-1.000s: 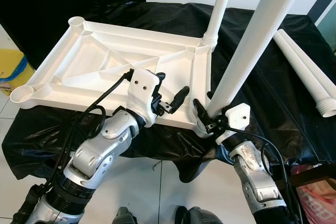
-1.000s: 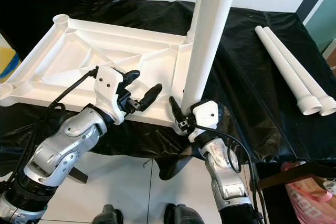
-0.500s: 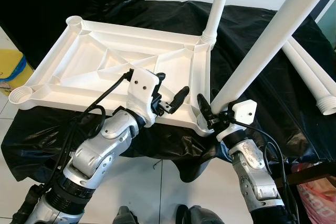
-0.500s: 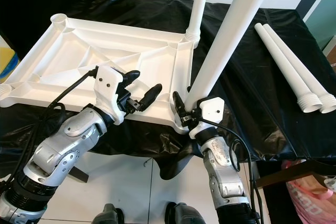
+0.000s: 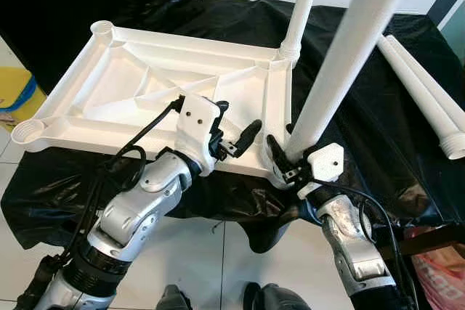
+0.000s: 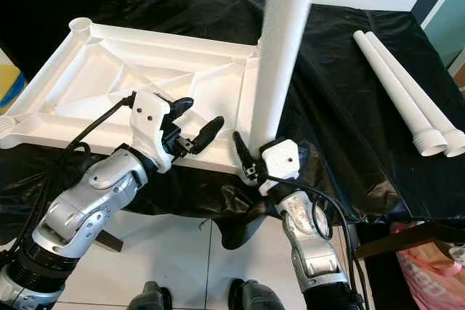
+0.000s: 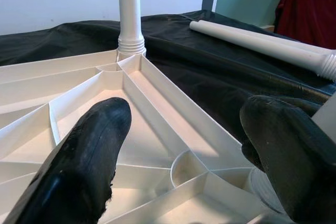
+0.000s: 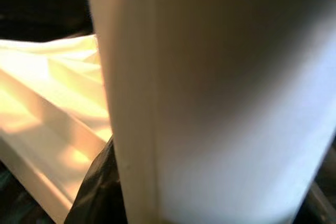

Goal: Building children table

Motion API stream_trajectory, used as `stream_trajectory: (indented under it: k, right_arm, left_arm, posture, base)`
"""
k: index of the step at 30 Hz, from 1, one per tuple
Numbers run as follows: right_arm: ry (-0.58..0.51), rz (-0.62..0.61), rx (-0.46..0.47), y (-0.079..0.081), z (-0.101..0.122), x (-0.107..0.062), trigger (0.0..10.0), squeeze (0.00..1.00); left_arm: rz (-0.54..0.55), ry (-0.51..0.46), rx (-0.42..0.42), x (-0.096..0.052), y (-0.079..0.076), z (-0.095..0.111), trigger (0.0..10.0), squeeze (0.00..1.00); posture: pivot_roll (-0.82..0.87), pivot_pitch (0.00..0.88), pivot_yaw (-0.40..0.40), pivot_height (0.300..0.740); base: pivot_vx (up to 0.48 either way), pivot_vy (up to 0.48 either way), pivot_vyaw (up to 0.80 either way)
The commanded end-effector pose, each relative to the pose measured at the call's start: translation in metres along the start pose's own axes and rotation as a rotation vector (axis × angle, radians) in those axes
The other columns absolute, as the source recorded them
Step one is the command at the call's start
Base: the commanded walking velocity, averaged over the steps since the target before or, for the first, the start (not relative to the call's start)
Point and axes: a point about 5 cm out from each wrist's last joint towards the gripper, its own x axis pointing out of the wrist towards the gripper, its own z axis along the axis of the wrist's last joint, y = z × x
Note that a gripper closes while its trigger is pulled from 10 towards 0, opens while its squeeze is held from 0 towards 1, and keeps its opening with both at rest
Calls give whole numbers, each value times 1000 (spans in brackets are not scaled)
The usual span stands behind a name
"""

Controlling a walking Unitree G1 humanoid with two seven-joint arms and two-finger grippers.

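Note:
The white table top [image 5: 145, 85] lies upside down on a black cloth. One white leg [image 5: 301, 12] stands screwed into its far right corner. My right gripper [image 5: 283, 152] is shut on the base of a second white leg [image 5: 341, 56], which rises steeply at the near right corner. That held leg [image 8: 220, 93] looms close in the right wrist view. Just left of it, my left gripper [image 5: 236, 120] hovers open over the top's near rim, holding nothing. Its two black fingers [image 7: 84, 166] frame the corner socket [image 7: 184, 167].
Two loose white legs [image 5: 425, 99] lie side by side on the cloth [image 5: 378, 157] at the right. Sockets at the far left [image 5: 104, 30] and near left [image 5: 29, 133] corners stand bare. A yellow item [image 5: 14, 92] lies on the floor at left, a pink bag [image 5: 439, 266] at lower right.
The held leg leaned far to the right half a second ago and now stands nearer upright. The left arm has stayed put.

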Motion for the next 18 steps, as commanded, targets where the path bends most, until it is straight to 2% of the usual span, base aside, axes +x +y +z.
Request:
stream_trajectory:
  k: [1, 2, 3, 6, 7, 14, 18]
  right_arm:
    - [145, -9, 78, 4, -26, -14, 10000, 0]
    - [145, -9, 78, 4, -26, -14, 10000, 0]
    - [186, -65, 150, -1, -31, -16, 10000, 0]
    - [203, -100, 190, -4, -33, -16, 10000, 0]
    - [218, -134, 231, -8, -35, -16, 10000, 0]
    - [224, -151, 221, -11, -38, -16, 10000, 0]
    - [234, -163, 247, -10, -40, -18, 10000, 0]
  left_arm:
    - [-192, 6, 13, -2, -12, 1, 10000, 0]
    - [-192, 6, 13, -2, -12, 1, 10000, 0]
    - [-194, 7, 13, -2, -12, 1, 10000, 0]
    - [-194, 8, 13, -2, -12, 1, 10000, 0]
    - [-196, 8, 13, -2, -12, 1, 10000, 0]
    - [-202, 8, 15, -2, -13, 1, 10000, 0]
    - [-203, 7, 16, -2, -14, 2, 10000, 0]
  posture:
    - [50, 189, -67, 740]
    - [50, 189, -67, 740]
    - [50, 188, -66, 740]
    - [50, 187, -65, 740]
    - [50, 187, -65, 740]
    - [52, 179, -68, 740]
    - [53, 179, -69, 740]
  base:
    - [0, 0, 0]
    - [0, 0, 0]
    - [0, 0, 0]
    - [0, 0, 0]
    - [0, 0, 0]
    - [0, 0, 0]
    - [0, 0, 0]
